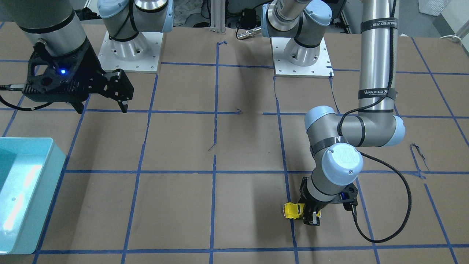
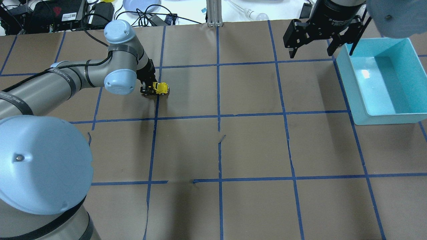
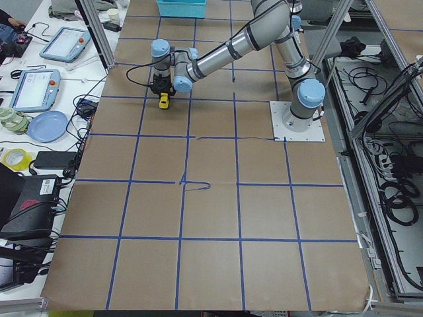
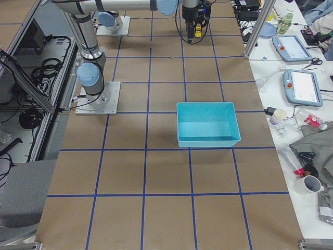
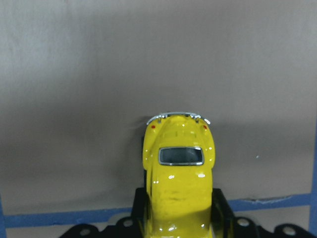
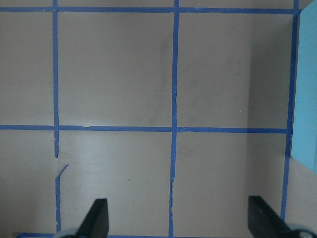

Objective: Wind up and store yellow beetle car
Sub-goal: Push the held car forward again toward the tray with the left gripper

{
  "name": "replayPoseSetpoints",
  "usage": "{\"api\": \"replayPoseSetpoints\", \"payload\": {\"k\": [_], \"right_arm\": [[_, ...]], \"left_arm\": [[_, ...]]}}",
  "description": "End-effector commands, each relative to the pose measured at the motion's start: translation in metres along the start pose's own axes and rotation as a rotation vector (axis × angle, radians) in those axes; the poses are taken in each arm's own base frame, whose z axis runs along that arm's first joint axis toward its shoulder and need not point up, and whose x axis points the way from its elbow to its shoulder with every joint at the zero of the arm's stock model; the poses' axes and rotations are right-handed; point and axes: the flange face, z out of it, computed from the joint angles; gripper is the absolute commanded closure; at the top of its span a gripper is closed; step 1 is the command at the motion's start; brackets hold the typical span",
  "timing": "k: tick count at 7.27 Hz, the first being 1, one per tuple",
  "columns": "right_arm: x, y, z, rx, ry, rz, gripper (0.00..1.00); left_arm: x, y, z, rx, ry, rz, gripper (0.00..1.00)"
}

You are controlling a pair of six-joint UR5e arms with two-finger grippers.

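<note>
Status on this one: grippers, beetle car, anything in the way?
Left gripper shut on yellow beetle car. Right gripper open, near teal bin. Nothing seen between car and bin.

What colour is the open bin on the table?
The bin is light turquoise; the exterior right view shows it best.

Glossy yellow beetle car (image 5: 179, 183) on matt brown paper table cover (image 5: 99, 99).

2 silver arms (image 1: 377, 55), blk hands (image 1: 102, 110) (image 1: 311, 217)
</note>
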Motion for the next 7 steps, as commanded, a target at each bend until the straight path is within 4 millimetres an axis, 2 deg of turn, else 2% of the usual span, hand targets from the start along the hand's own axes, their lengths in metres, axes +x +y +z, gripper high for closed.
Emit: {"api": "replayPoseSetpoints", "payload": {"k": [1,5,7], "right_arm": [[0.0,0.0,0.0,0.0,0.0,0.001,0.0],[0.0,0.0,0.0,0.0,0.0,0.001,0.0],[0.0,0.0,0.0,0.0,0.0,0.001,0.0]], "left_arm": [[-0.003,-0.009,0.004,0.011,-0.011,0.033,1.0],[-0.003,-0.034,0.008,0.014,-0.02,0.028,1.0],[-0.003,-0.063,0.01,0.016,-0.025,0.046,1.0]]}}
